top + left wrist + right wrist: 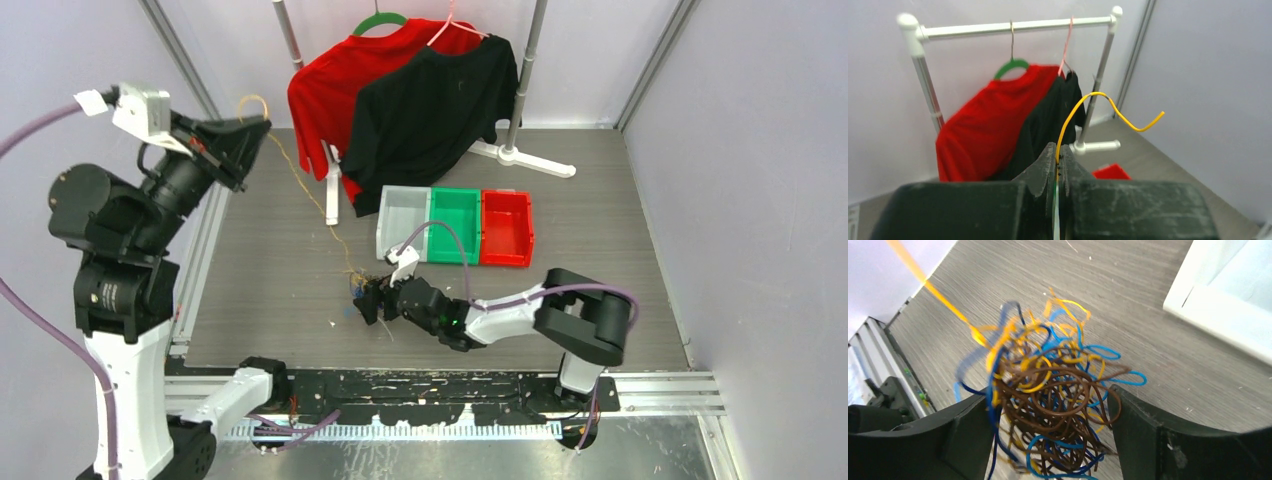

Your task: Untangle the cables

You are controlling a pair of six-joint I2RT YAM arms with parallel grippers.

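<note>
Yellow-orange thin wire: pinched in the closed left gripper, raised above the back-left corner, likely to draw it free.
Blue, yellow and brown cable tangle: on the grey wood-grain table, toward its near edge.
Right gripper: jaws wide, flanking the tangle — not clamping it.

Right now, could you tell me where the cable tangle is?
In the top view the cable tangle lies near the centre, between the right gripper's open fingers, just below the grey bin.
</note>
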